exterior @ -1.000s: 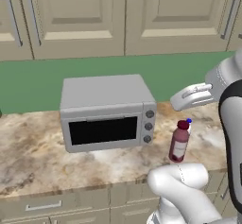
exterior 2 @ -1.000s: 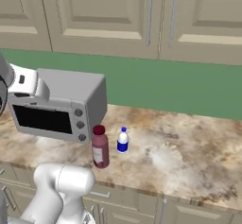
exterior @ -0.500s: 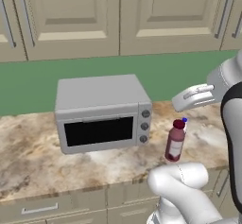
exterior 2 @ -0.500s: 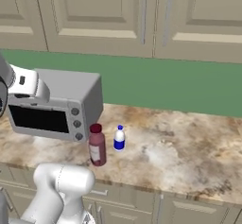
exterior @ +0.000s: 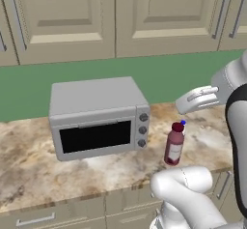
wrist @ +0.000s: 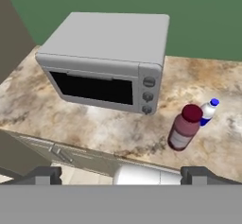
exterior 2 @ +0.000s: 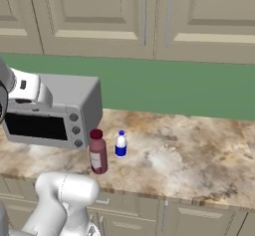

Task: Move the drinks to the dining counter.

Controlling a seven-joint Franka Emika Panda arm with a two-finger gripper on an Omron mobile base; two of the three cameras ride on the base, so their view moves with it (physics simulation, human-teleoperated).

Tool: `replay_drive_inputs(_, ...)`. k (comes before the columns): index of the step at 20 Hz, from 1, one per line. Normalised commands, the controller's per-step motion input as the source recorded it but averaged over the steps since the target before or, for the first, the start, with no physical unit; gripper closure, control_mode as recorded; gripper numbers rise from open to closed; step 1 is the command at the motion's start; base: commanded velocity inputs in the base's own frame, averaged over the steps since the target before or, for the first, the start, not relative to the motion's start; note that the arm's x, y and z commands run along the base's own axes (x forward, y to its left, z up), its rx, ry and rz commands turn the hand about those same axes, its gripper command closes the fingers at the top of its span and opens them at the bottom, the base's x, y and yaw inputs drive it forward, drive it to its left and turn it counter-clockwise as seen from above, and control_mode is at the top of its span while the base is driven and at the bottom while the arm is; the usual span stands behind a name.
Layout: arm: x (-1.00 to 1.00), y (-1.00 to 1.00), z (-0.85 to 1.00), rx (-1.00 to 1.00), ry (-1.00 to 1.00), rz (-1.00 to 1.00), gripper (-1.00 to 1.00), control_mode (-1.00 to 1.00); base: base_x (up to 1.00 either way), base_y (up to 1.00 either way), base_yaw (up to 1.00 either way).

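Observation:
Two drinks stand close together on a marbled counter [exterior: 29, 175], just right of a grey toaster oven [exterior: 99, 119]. The dark maroon bottle [exterior: 174, 144] [exterior 2: 98, 151] [wrist: 184, 127] is upright near the front edge. The small white-and-blue bottle [exterior 2: 120, 144] [wrist: 208, 111] stands just behind it; in the left base view the blue cap [exterior: 183, 123] peeks over the maroon one. My gripper [exterior: 182, 105] [wrist: 121, 176] hangs in the air above and short of the bottles, open and holding nothing. The dining counter is out of view.
Beige wall cabinets [exterior: 62, 15] hang over a green backsplash [exterior 2: 189, 88]. Cabinet drawers [exterior: 38, 218] run under the counter. To the right of the bottles lies bare marbled counter [exterior 2: 199, 155].
The whole picture has slid left in both base views, so the base has turned to the right. The arm keeps its pose and the bottles have not moved on the counter.

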Motion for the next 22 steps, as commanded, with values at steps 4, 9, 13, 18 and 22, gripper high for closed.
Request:
replay_drive_inputs(4,0.00,0.00,0.00,0.00,0.00,0.00,-1.00,1.00,0.01,-0.77,-0.19)
replay_drive_inputs(9,0.00,-0.42,-0.07,0.03,0.00,-0.12,-1.00,-1.00,0.00,-0.31,-0.08)
replay_drive_inputs(13,-0.06,-0.53,-0.17,0.00,0.00,-0.24,-1.00,-1.00,0.00,0.00,0.00)
replay_drive_inputs(18,-0.08,-0.35,-0.17,0.00,0.00,-0.27,-1.00,-1.00,0.00,0.00,0.00)
replay_drive_inputs(22,0.00,-0.15,-0.33,0.00,0.01,-0.17,-1.00,-1.00,0.00,0.00,0.00)
